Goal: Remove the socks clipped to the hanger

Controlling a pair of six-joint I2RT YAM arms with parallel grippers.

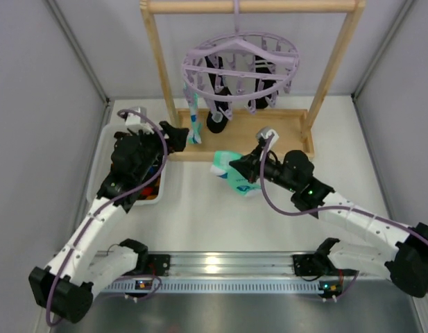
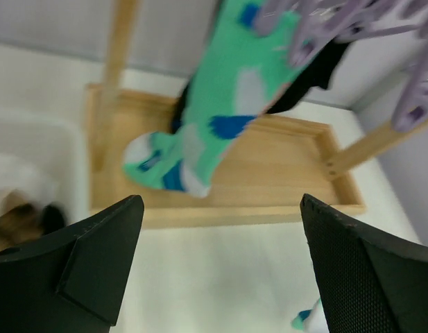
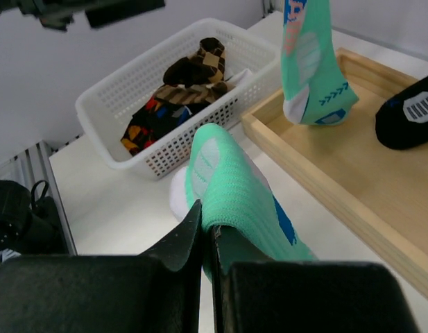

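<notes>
The lilac hanger hangs from the wooden frame. A mint-green sock and black socks hang clipped to it. The mint sock shows in the left wrist view and in the right wrist view. My right gripper is shut on another mint-green sock, held over the table in front of the tray. My left gripper is open and empty, just left of the hanging mint sock.
A wooden frame stands on a wooden tray at the back. A white basket at the left holds brown diamond-patterned and red-orange-black socks. Grey walls stand on both sides.
</notes>
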